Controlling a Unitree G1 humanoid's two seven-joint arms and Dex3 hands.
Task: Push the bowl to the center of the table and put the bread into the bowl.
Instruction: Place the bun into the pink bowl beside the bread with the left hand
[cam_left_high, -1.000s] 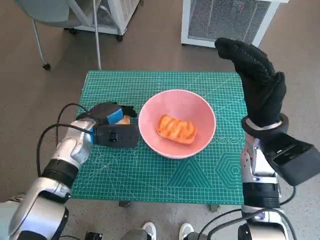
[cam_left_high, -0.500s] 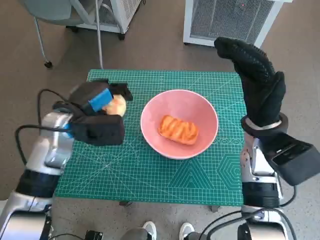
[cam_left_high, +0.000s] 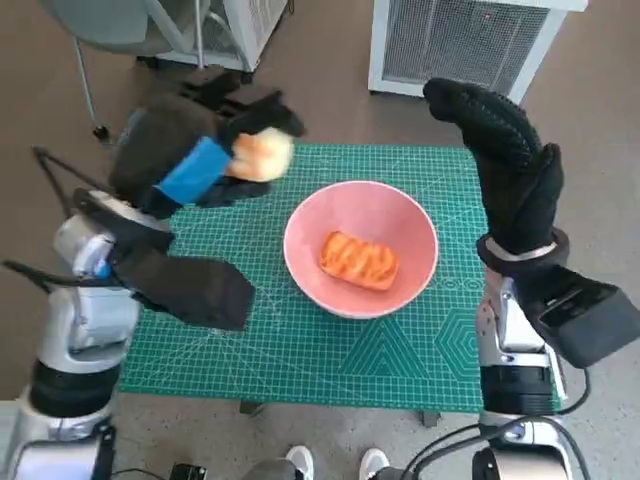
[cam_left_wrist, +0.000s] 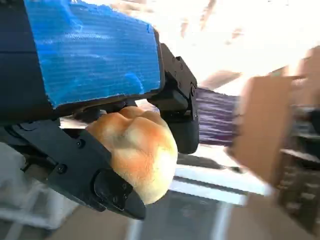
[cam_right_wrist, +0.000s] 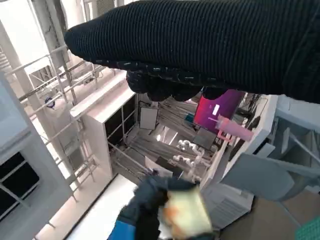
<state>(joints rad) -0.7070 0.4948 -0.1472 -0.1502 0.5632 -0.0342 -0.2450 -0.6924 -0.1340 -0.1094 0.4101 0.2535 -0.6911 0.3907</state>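
Observation:
A pink bowl stands near the middle of the green cutting mat, and a glazed orange-brown pastry lies inside it. My left hand is raised high above the mat's far left corner and grips a pale round bread roll. The left wrist view shows that bread roll pinched between the black fingers. My right hand is held up by the table's right edge, fingers together, holding nothing. In the right wrist view the glove spans the picture, with the left hand and roll blurred beyond.
A white wire-fronted unit stands on the floor behind the table. A chair leg with a castor and a white cabinet are at the far left. Feet show at the table's near edge.
My left hand has lifted off the mat with the bread roll, rising up and toward the far side. The right hand and the bowl have stayed where they were.

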